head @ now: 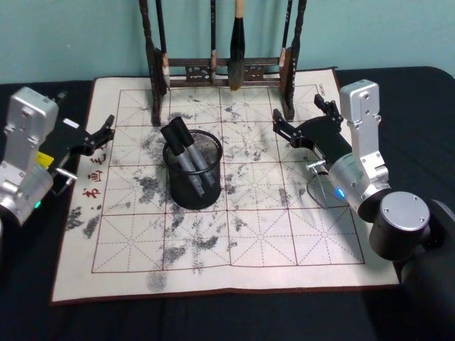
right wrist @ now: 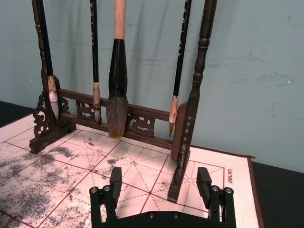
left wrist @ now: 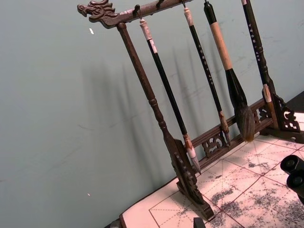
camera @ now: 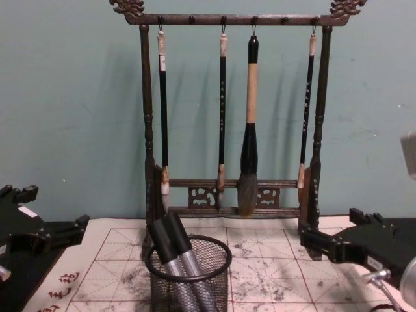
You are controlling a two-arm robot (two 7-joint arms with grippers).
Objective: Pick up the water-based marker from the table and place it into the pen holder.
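Note:
The pen holder [head: 195,186], a round black wire-mesh cup, stands left of centre on the mat. Water-based markers [head: 186,153] with grey bodies and black caps lean inside it, caps up; their caps [left wrist: 291,170] also show in the left wrist view. My left gripper [head: 106,131] hovers open at the mat's left edge, a hand's width left of the holder. To the holder's right, my right gripper [head: 302,115] is open over the mat and points at the back wall. In the right wrist view nothing lies between its fingers [right wrist: 115,181].
A tall dark wooden brush rack [head: 222,71] with several hanging brushes stands along the mat's back edge, just ahead of both grippers. The ink-stained gridded mat [head: 284,234] lies on a black tablecloth [head: 213,320]. A teal wall is right behind the rack.

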